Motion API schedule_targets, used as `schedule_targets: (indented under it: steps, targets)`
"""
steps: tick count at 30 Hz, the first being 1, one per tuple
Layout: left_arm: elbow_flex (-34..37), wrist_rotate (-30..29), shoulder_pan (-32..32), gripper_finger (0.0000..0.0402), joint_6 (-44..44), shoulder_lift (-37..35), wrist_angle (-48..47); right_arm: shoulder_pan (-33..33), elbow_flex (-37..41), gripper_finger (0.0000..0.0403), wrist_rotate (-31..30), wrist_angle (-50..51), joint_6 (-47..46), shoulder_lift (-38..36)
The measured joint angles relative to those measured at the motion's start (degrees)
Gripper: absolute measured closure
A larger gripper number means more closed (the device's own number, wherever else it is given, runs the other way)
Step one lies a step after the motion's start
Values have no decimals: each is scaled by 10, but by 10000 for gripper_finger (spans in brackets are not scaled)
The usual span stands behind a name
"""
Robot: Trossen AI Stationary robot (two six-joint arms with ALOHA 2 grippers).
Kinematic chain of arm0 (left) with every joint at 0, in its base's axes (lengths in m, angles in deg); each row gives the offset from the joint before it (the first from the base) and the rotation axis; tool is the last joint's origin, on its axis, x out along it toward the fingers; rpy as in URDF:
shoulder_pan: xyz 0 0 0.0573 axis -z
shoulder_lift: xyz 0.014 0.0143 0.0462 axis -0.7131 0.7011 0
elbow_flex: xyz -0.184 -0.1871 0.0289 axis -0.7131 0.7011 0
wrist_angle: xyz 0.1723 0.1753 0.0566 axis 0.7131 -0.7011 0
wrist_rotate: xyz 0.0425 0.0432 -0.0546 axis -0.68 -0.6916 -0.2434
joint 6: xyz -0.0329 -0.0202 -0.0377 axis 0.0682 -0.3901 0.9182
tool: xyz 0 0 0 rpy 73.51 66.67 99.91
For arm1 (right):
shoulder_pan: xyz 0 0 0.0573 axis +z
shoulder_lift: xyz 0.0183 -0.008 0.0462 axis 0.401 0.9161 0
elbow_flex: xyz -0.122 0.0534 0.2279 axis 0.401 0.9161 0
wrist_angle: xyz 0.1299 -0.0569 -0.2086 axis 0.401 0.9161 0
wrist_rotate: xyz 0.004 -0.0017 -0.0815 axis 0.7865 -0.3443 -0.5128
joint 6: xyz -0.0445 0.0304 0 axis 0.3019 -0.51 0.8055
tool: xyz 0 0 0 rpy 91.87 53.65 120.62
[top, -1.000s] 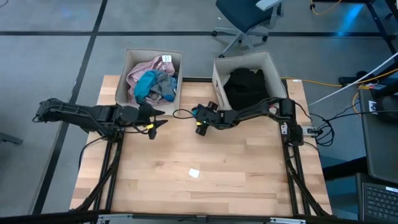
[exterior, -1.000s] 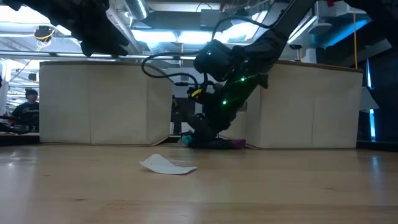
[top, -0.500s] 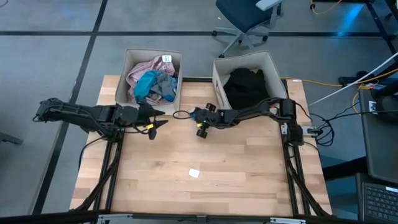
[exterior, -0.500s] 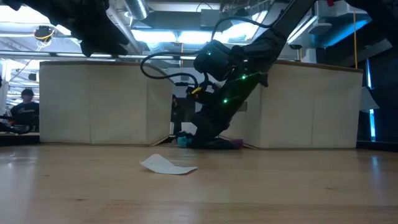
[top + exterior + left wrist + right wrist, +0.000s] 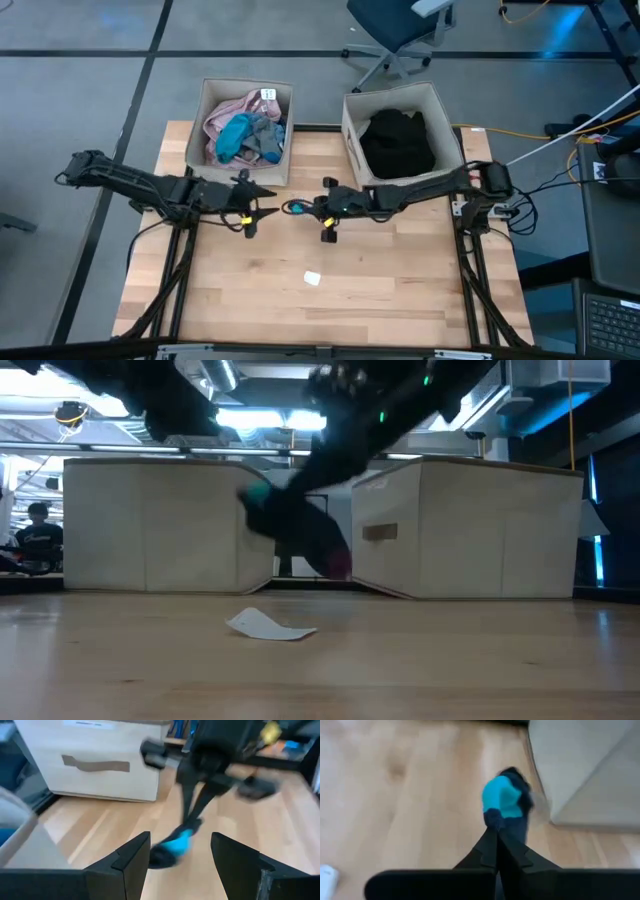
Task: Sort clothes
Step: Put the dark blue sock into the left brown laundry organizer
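Note:
A small teal and navy sock point(image 5: 504, 799) hangs from my right gripper point(image 5: 497, 839), which is shut on it above the table's middle, in front of the gap between the two bins. The high view shows the sock point(image 5: 294, 208) at the fingertips. My left gripper point(image 5: 268, 201) stands open just left of it and points at it; in the left wrist view the sock point(image 5: 174, 846) shows beyond the open fingers. Pink, teal and grey clothes point(image 5: 245, 132) lie in the left bin point(image 5: 205, 120). Black clothes point(image 5: 398, 140) fill the right bin point(image 5: 348, 125). My right gripper pinches the sock's navy part point(image 5: 495, 818), just below the teal patch, between its two fingertips. The fingers come from the table's right, slanting down. The sock point(image 5: 295, 530) hangs below them, slack, and the low view shows it clear of the table.
A small white paper tag point(image 5: 313, 278) lies on the wood nearer the front edge. The two beige bins stand at the table's far edge. Bare wood spreads over the table's near half. An office chair point(image 5: 400, 30) stands on the floor beyond the table.
My right gripper has shut on the sock, which lay on the table between the bins. It has lifted the sock clear and drawn it toward the near edge and a little left. My left gripper has shifted slightly toward the near edge and stays open.

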Motion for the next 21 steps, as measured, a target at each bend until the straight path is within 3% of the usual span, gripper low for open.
schedule_targets:
  steps: [9,21]
  targets:
    - [0,0,6,202,-53,103,69,3,-1,400,20,-27,3,-13]
    - [0,6,5,203,-92,191,128,3,-1,401,47,-83,0,-13]
